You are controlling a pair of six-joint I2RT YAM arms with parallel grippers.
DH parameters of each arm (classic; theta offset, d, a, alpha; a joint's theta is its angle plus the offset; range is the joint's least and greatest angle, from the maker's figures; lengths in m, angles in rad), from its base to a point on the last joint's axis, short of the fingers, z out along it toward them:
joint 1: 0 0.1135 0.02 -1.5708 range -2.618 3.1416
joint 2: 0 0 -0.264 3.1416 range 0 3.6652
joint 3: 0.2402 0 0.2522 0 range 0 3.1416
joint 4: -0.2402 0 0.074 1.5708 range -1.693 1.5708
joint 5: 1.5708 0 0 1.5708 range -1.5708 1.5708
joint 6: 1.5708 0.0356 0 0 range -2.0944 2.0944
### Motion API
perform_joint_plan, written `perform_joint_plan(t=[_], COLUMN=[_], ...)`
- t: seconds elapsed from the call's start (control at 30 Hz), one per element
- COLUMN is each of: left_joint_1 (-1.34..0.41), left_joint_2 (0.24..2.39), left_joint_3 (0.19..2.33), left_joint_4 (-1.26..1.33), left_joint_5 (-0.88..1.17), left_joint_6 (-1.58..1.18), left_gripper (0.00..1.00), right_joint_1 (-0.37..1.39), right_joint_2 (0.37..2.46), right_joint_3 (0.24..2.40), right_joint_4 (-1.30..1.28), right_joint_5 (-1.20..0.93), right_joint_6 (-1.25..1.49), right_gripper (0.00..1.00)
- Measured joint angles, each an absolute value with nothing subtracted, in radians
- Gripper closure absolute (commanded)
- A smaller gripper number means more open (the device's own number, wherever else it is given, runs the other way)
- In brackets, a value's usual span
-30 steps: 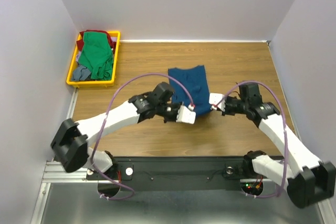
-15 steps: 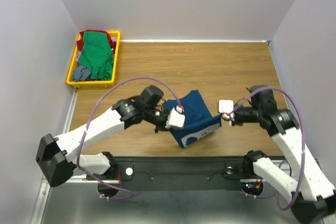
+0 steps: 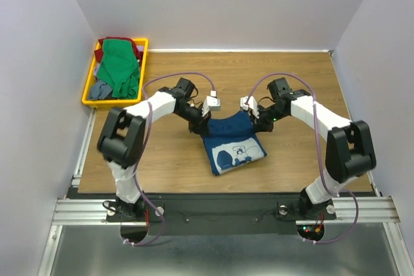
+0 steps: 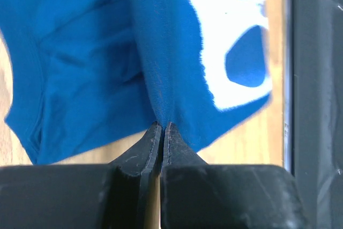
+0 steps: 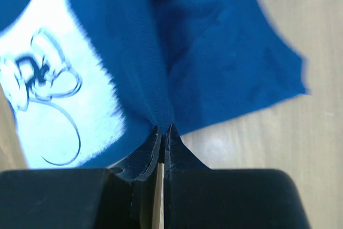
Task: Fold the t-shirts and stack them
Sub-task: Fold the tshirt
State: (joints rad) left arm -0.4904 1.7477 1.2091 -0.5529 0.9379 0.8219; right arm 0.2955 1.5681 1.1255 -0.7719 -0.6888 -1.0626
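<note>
Navy t-shirt [image 3: 234, 143] in left gripper [image 4: 162, 126]

The left arm [image 3: 158, 103] and the right arm [image 3: 314, 113] mirror each other. Each rises from its base at the near edge, bends at a dark elbow and reaches inward over the middle of the worktop [image 3: 291, 75]. The left end effector [image 3: 204, 119] and the right end effector [image 3: 257, 119] tilt down, well apart. Each has its jaws pressed together on a pinch of the shirt [image 3: 233, 143], the left partway along its left side and the right partway along its right side.
</note>
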Motion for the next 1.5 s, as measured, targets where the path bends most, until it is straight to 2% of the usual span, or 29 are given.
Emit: perform_joint_plan(t=[0.13,0.3,0.53,0.8,0.97,1.3,1.5], left_joint_1=[-0.430,-0.406,-0.406,-0.422,-0.444,-0.451,-0.437], left_joint_2=[1.977,2.133,2.110,1.952,1.950,2.070,2.078], left_joint_3=[1.356,1.475,1.453,1.433,1.491,1.501,1.485], left_joint_4=[-0.574,-0.620,-0.643,-0.648,-0.620,-0.504,-0.466], left_joint_5=[0.955,0.971,0.975,0.968,0.950,0.830,0.785], left_joint_6=[0.799,0.784,0.779,0.756,0.718,0.590,0.559], left_gripper=[1.00,1.00,1.00,1.00,0.99,0.78,0.80], right_joint_1=[0.294,0.292,0.286,0.268,0.247,0.237,0.236], right_joint_2=[1.682,1.770,1.781,1.652,1.637,1.831,1.883], right_joint_3=[1.126,1.126,1.116,1.095,1.134,1.145,1.217], right_joint_4=[-0.736,-0.688,-0.661,-0.664,-0.661,-0.655,-0.656], right_joint_5=[-0.685,-0.692,-0.728,-0.747,-0.739,-0.694,-0.691], right_joint_6=[-1.046,-0.995,-0.893,-0.791,-0.761,-0.725,-0.689], right_gripper=[0.99,0.99,0.99,1.00,0.99,0.94,0.94])
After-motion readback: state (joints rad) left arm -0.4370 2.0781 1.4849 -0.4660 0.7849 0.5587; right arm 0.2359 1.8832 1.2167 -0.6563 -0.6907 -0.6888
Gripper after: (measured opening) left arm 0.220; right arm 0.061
